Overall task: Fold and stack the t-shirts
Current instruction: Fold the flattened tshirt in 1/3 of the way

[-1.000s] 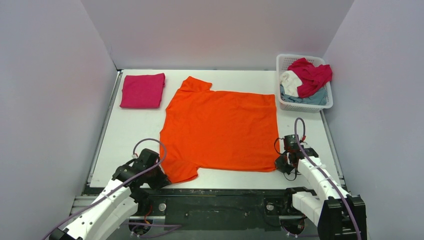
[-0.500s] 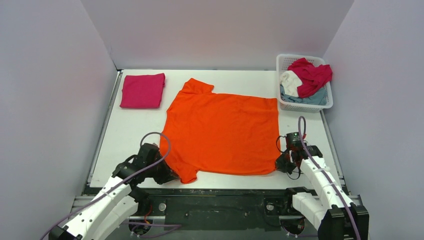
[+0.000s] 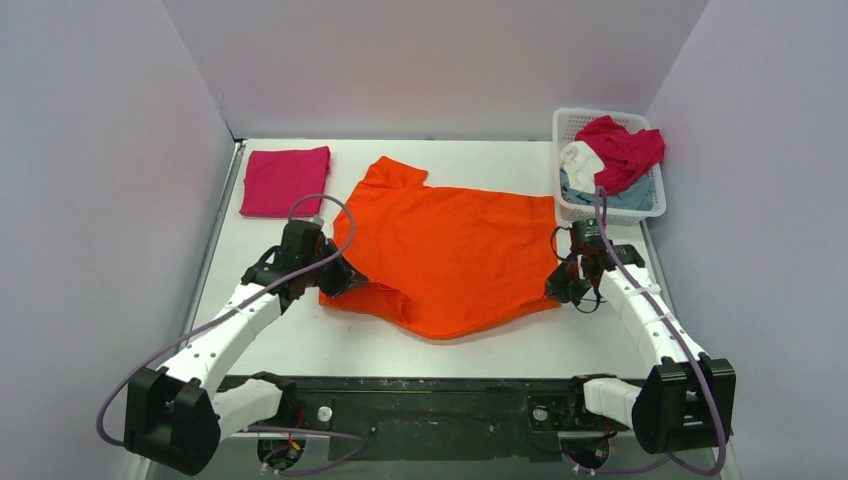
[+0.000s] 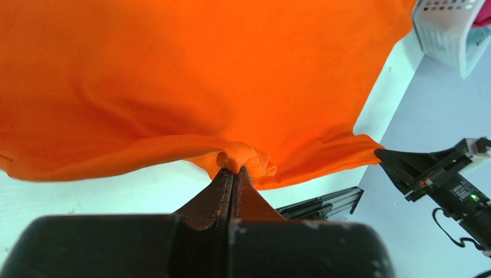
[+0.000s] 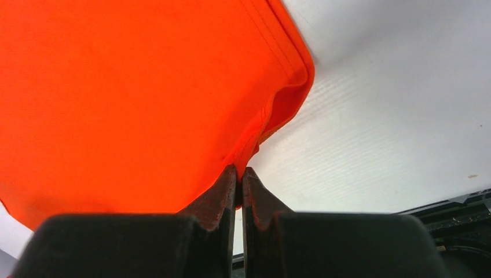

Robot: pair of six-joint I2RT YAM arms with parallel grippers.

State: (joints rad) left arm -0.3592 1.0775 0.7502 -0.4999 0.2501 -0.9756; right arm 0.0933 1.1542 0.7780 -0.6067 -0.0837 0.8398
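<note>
- The left claw (image 4: 233,171) had two dark brown-black fingers, each tapering to a thin tip, set in a broad matte black block.
- The right claw (image 5: 239,169) looked the same: wedge-shaped dark fingers on a black housing.
- Behind each claw sat a black wrist unit, and further back came smooth white arm links (image 3: 230,330) with black joints between them.
- A thin purple-grey cable (image 3: 322,203) looped out behind each claw and trailed back along the white shells.
- Farthest from the claws, each arm ended in a boxy black base block (image 3: 170,415).
- The right claw's black wrist carried a small green light (image 4: 473,197).
</note>
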